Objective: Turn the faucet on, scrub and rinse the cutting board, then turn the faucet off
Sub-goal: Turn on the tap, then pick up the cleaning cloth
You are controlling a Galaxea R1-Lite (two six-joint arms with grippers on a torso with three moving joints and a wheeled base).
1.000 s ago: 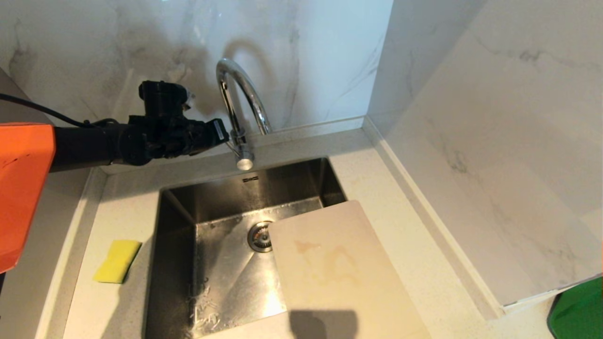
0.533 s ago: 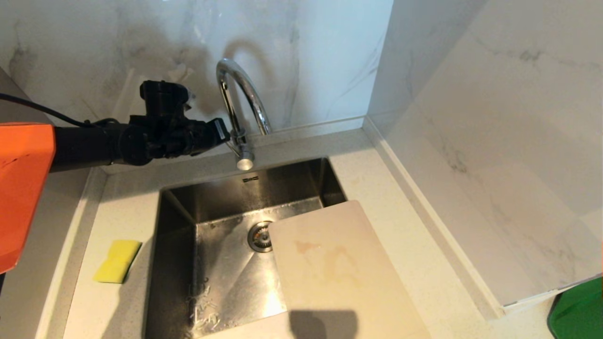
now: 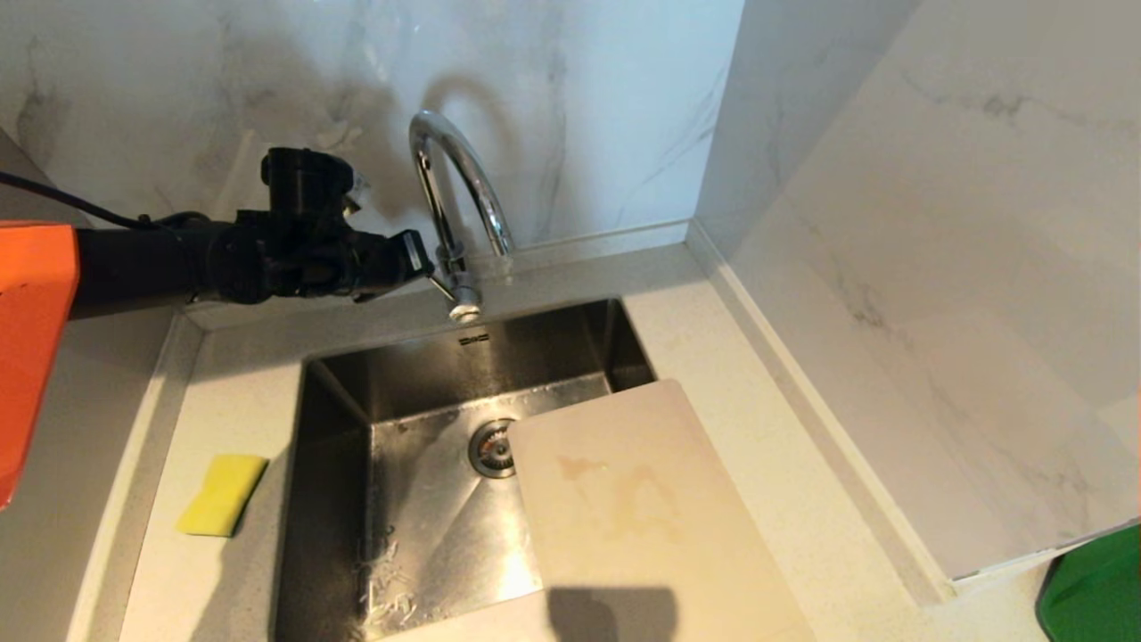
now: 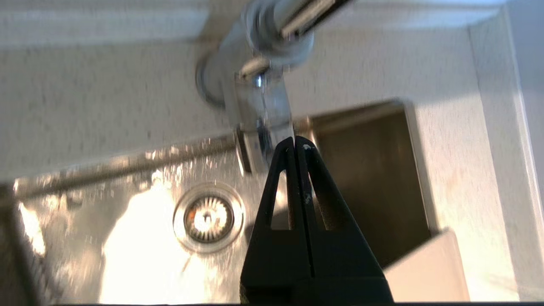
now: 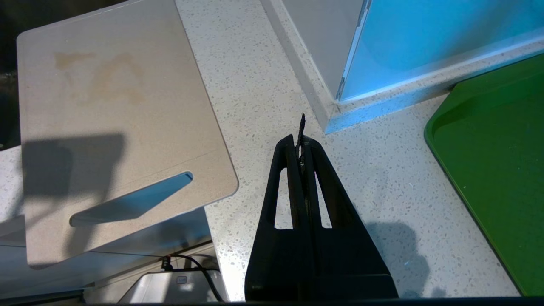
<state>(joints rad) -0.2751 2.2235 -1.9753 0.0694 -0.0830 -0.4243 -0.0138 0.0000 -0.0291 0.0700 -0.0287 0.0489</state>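
The left gripper (image 3: 419, 259) reaches out slanting down, fingers pressed together. The right gripper (image 5: 301, 142) hangs parked, fingers likewise closed.

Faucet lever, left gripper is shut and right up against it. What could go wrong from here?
1. The left gripper is shut, so it can only push the faucet lever; the tips could slip off the thin chrome.
2. The cutting board sits off to one side of the spout, half on the sink rim; water would likely miss it at first.
3. The sponge lies out on the counter, needing a separate reach.
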